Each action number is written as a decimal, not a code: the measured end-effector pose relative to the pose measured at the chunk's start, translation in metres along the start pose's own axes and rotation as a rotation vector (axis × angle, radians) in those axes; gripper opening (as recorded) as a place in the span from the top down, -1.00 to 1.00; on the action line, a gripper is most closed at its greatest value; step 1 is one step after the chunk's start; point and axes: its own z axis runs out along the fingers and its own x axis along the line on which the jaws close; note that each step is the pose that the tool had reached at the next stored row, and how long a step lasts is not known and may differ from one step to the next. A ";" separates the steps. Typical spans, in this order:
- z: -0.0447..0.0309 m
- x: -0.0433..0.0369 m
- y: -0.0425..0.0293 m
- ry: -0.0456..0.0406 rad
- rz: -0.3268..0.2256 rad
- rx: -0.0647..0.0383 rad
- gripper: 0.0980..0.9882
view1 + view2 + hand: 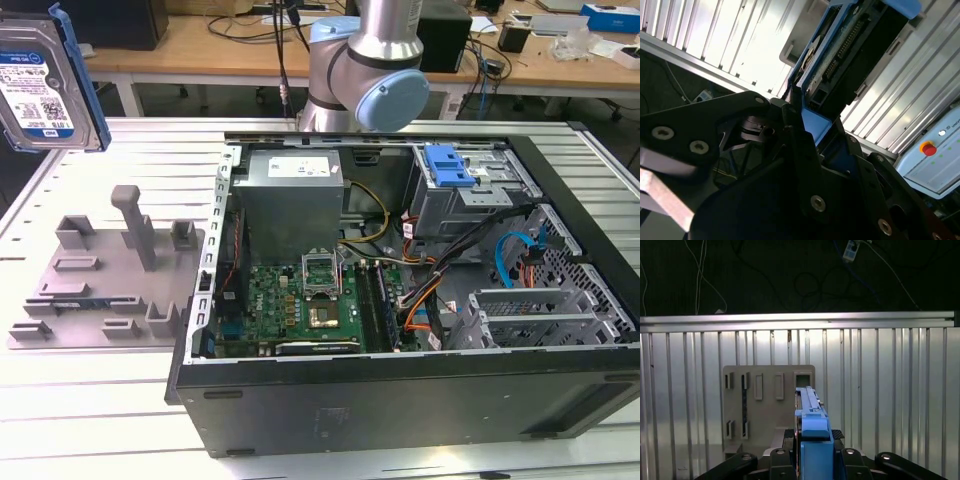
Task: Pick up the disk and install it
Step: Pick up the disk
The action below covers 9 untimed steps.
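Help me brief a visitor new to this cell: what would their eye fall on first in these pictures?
First, the disk, raised above the table at the exterior view's upper left; in the first wrist view the gripper is clamped on it. Next, the open computer case lying on its side at centre, motherboard exposed, with a grey fixture tray beside it.
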 end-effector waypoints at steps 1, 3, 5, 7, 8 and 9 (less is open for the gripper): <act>0.0000 0.0000 0.0000 0.0000 0.000 0.000 0.39; 0.0001 0.0000 0.0001 0.0000 0.000 0.000 0.39; -0.0002 0.0008 -0.0004 0.0001 0.000 0.000 0.39; -0.0006 0.0036 -0.0036 0.0000 0.000 0.000 0.39; -0.0009 0.0048 -0.0049 0.0000 0.000 0.000 0.39; -0.0011 0.0065 -0.0066 -0.0001 0.000 0.001 0.39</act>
